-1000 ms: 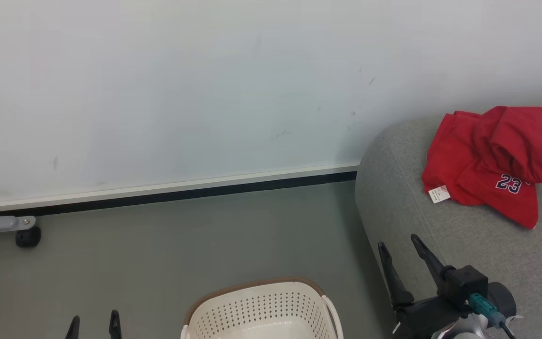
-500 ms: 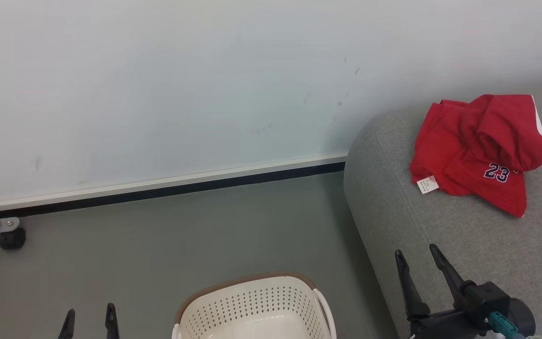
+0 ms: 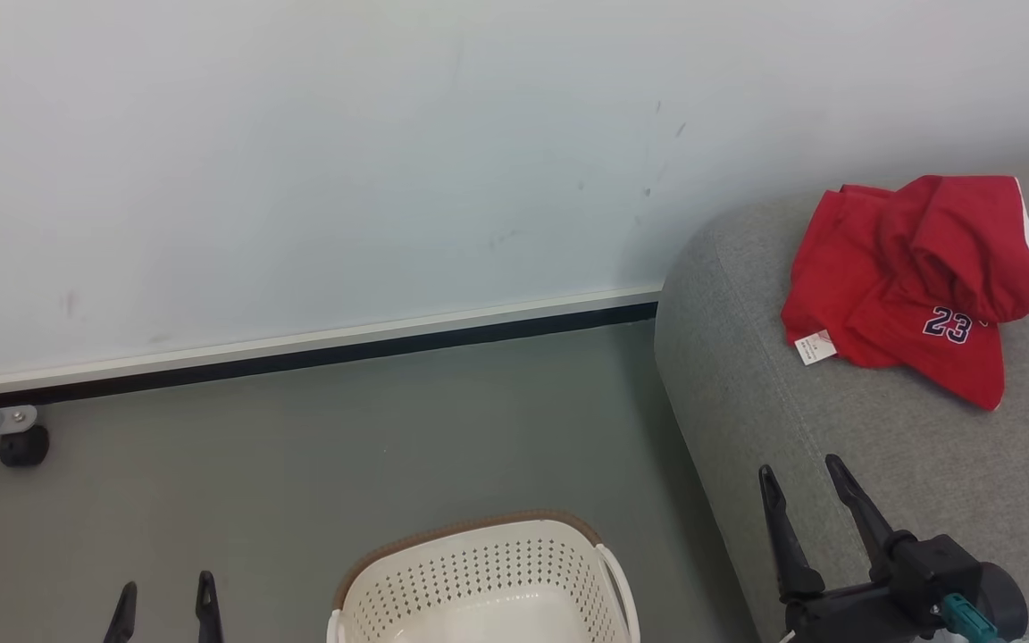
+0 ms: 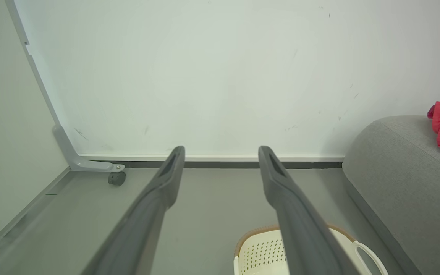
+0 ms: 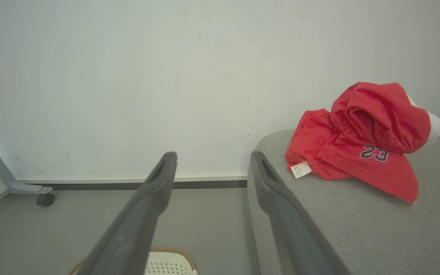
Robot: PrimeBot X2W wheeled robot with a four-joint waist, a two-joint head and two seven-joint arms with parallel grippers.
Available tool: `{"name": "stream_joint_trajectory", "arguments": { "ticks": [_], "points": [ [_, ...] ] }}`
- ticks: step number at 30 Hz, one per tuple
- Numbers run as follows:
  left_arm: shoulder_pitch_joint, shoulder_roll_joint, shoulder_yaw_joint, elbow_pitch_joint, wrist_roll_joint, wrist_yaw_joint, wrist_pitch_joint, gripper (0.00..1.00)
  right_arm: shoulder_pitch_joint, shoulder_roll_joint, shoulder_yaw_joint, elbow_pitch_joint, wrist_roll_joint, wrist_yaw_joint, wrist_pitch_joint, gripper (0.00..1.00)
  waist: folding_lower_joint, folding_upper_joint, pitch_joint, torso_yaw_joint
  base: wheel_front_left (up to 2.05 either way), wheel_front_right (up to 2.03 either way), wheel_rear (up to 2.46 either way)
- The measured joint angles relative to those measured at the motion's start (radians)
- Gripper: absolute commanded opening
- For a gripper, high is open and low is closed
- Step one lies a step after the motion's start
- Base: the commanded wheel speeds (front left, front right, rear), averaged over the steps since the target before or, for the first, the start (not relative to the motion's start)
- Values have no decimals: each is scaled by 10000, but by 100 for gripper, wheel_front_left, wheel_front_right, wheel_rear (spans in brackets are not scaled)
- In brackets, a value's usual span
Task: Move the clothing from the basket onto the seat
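We see bright red "23" clothes, maybe two pieces, heaped on big grey fabric seat. Cream holey plastic basket beside it. Our left gripper, right gripper: fingers wide apart, holding nothing.

The clothing lies on the seat, right of the basket on the floor.
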Motion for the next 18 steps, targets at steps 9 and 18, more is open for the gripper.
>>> {"name": "stream_joint_trajectory", "arguments": {
  "ticks": [9,18],
  "points": [
    [26,-123,52,194,0,-4,15,0,164,69,-69,138,-12,0,21,0,0,0,16,30,0,0,0],
    [82,-288,56,598,-339,-104,192,0,504,244,-245,514,293,92,167,0,1,0,29,56,0,0,0]
  ]
}}
